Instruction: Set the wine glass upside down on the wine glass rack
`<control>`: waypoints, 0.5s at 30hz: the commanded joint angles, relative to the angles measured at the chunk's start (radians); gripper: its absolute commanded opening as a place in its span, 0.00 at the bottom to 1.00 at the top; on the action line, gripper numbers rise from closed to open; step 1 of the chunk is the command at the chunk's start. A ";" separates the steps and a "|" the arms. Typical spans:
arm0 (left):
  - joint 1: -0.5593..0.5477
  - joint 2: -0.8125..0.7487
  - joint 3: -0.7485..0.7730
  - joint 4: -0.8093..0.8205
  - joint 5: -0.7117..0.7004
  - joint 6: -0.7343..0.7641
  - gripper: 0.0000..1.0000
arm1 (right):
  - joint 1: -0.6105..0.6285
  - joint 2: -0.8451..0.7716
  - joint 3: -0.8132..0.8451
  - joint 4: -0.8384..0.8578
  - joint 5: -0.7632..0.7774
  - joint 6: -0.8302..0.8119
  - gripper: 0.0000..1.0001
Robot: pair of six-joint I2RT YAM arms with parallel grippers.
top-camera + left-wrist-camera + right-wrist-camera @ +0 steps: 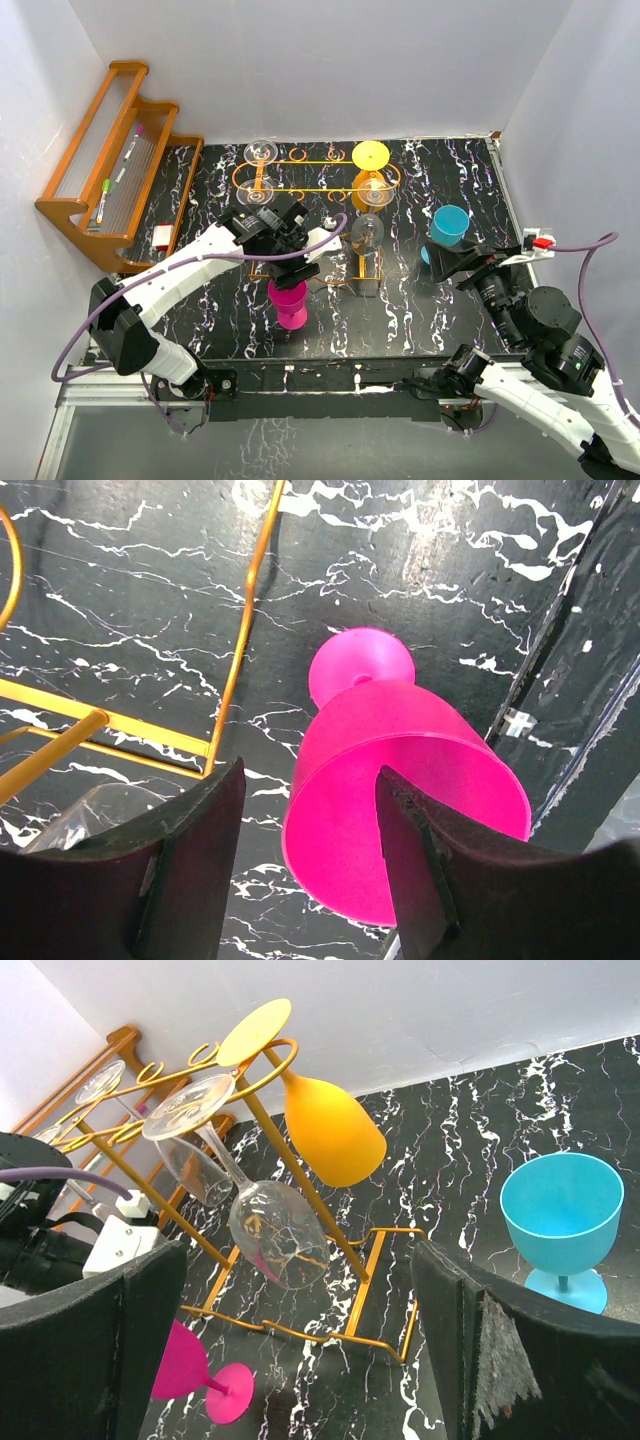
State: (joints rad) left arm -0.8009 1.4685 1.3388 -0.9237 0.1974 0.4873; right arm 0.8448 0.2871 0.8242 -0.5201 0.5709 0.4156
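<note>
On the table (420, 310), in front of the wine glass rack (320, 190), the pink wine glass (350, 750) is not yet hung. It sits beneath the left gripper (310, 775), whose jaws stand partly apart with nothing clamped between them. We judge this spread to suit an approach to the bowl.

The right gripper (298, 1260) is spread wide and holds nothing. It is parked beside the blue glass (560, 1210), clear of the rack, so we read it as idle.

The yellow glass (330, 1135) and the clear glasses (275, 1230) hang bowl-down with their feet caught in the top frame. This shows the pose the pink wine glass must reach, so we expect an inversion before hanging.

- **Top view:** it gives the layout, and some rings along the far rail appear unoccupied.
- **Left wrist view:** here we see into the bowl, with the foot beyond. The right finger overlaps the bowl, so we cannot confirm contact.
- **Right wrist view:** only here do we see the pink foot meeting the table and the side profile of the hung glasses.
</note>
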 commanded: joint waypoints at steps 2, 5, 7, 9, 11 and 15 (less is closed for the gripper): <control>-0.002 -0.017 -0.049 0.007 -0.005 0.007 0.48 | 0.003 0.014 0.047 0.053 -0.007 -0.022 0.99; -0.004 -0.022 -0.065 -0.003 0.013 0.006 0.36 | 0.003 0.011 0.052 0.054 -0.006 -0.023 0.99; -0.004 -0.035 -0.076 -0.004 0.021 0.002 0.25 | 0.002 0.006 0.055 0.053 -0.001 -0.022 0.99; -0.004 -0.044 -0.075 -0.010 0.028 0.001 0.08 | 0.002 0.003 0.060 0.055 0.005 -0.022 0.99; -0.004 -0.054 -0.057 -0.022 0.036 -0.001 0.00 | 0.003 0.002 0.066 0.055 0.007 -0.024 0.99; -0.004 -0.062 0.047 -0.095 0.045 -0.002 0.00 | 0.003 0.004 0.082 0.053 0.006 -0.035 0.99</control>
State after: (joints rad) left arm -0.8024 1.4605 1.2800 -0.9382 0.2066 0.4885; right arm 0.8452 0.2909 0.8536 -0.5179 0.5728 0.4026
